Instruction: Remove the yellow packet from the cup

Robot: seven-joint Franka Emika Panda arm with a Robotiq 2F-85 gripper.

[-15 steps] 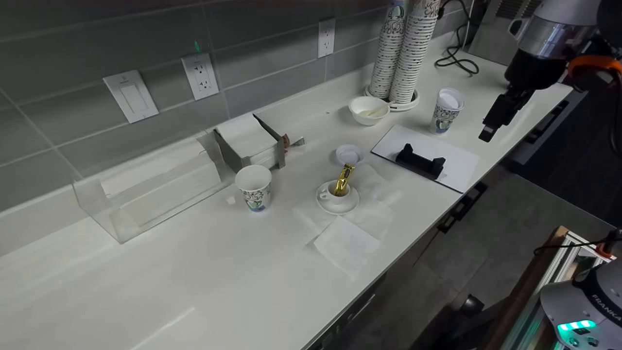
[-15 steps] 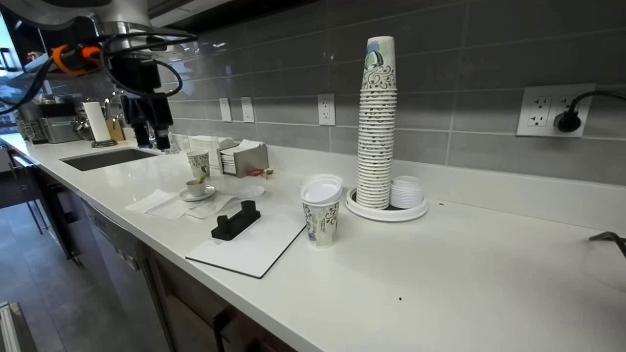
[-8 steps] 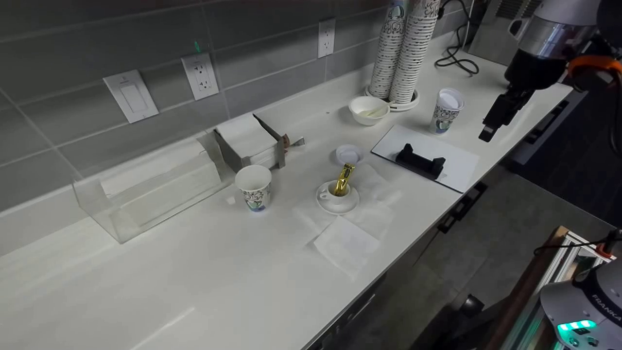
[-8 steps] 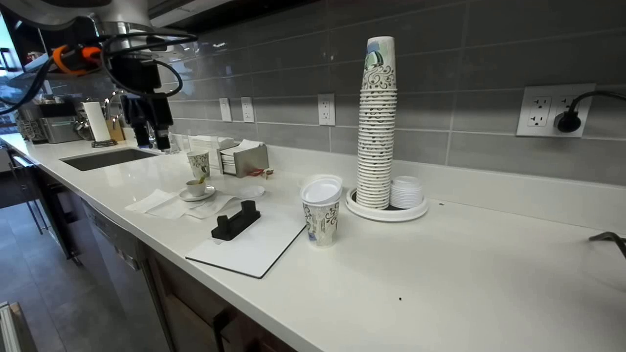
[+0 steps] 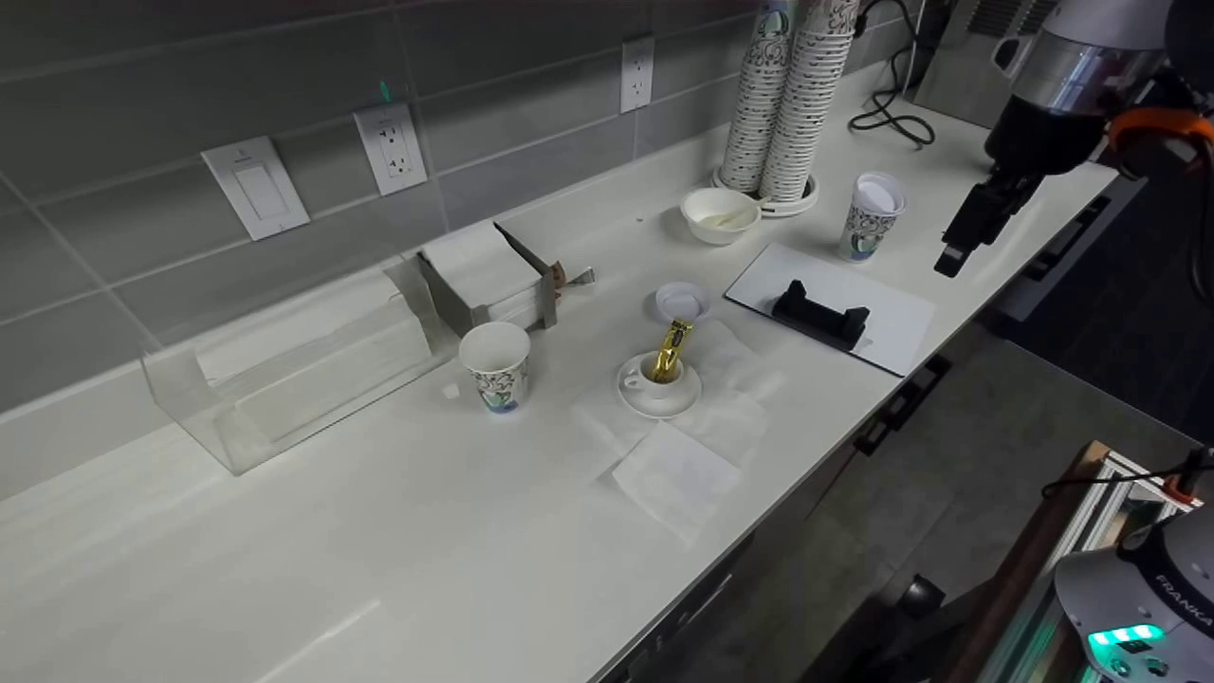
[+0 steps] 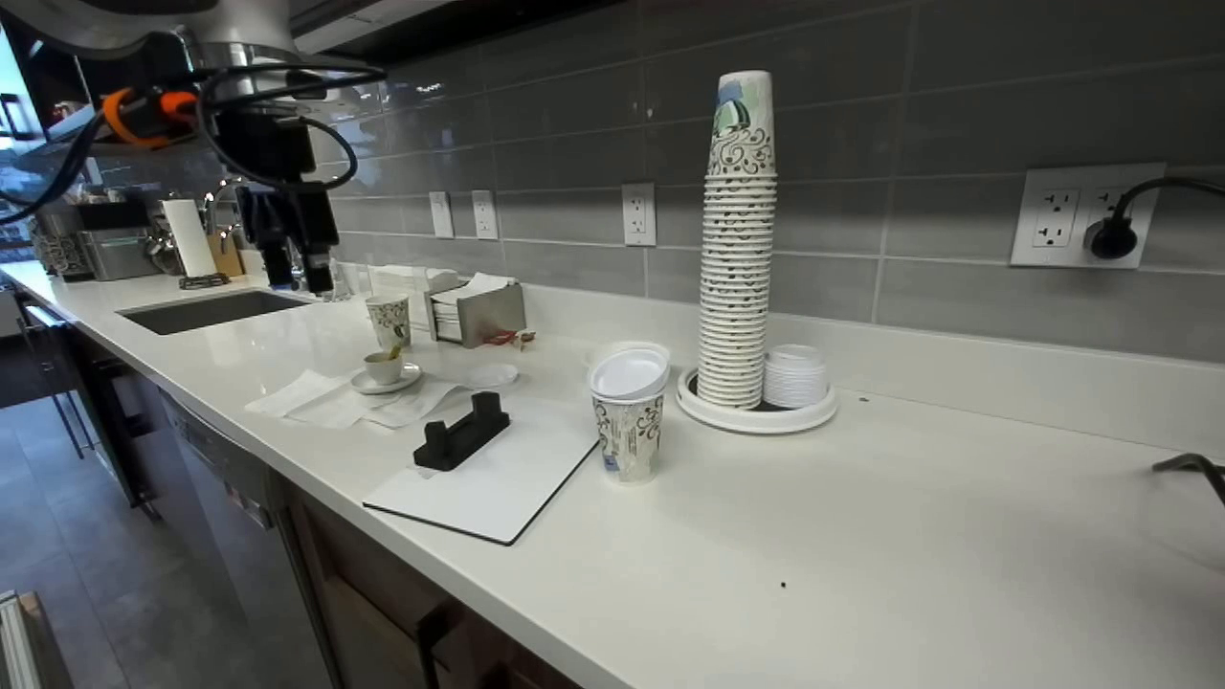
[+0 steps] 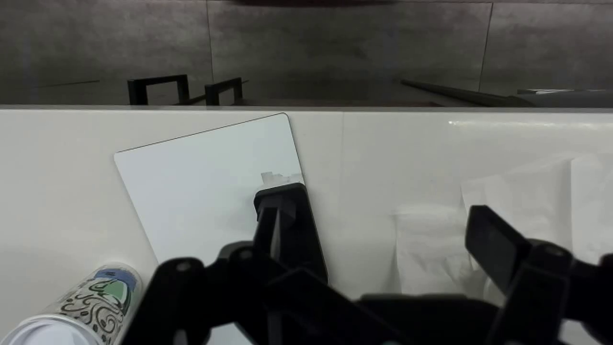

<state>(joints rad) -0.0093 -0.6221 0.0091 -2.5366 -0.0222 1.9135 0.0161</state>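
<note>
The small white cup [image 5: 652, 388] stands upright on its saucer [image 5: 675, 406]; the cup also shows in an exterior view [image 6: 384, 369]. The shiny yellow packet [image 5: 672, 348] stands tilted in it, its upper part sticking out above the rim. Only a small bit of the packet [image 6: 394, 353] shows in an exterior view. My gripper [image 7: 376, 221] is open and empty. It hangs well above the counter, far from the cup, as both exterior views show [image 5: 951, 258] [image 6: 300, 277]. In the wrist view the packet and the cup's body are not visible.
White napkins [image 5: 678, 474] lie under and beside the saucer. A white board [image 7: 191, 182] with a black stand [image 5: 820, 318] lies near the counter edge. A patterned paper cup [image 5: 495, 365], napkin holder [image 5: 488, 275], lid [image 5: 681, 301], bowl [image 5: 719, 216], lidded paper cup [image 6: 629, 431] and cup stacks [image 6: 739, 287] stand around.
</note>
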